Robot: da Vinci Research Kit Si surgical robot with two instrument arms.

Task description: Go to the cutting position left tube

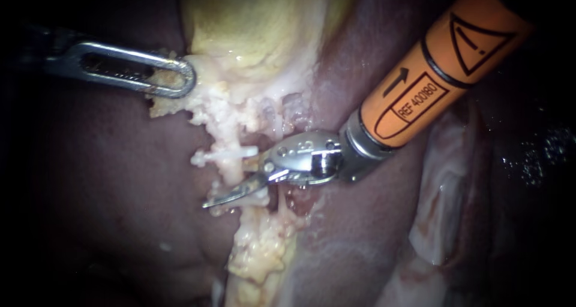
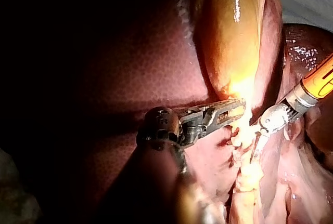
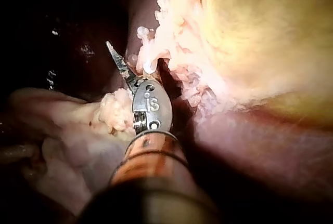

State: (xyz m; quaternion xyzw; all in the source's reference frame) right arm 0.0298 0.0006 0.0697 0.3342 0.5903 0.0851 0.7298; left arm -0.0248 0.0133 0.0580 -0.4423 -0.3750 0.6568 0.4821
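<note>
Endoscope view | left pincer [image 1: 180,79] grips gallbladder [image 1: 252,25] | right pincer [image 1: 231,180] gaping astride tube [image 1: 227,169]

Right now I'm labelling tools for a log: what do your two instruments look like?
Left instrument: plain silver metal, long tip with a slot down its middle, rounded end. Right instrument: orange sleeve with black arrow, triangle and boxed label, then a silver wrist and slim pointed blades.

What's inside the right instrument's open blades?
A pale tube crosses the gap of the right instrument, just below a white clip. The upper blade's tip is hidden behind tissue.
</note>
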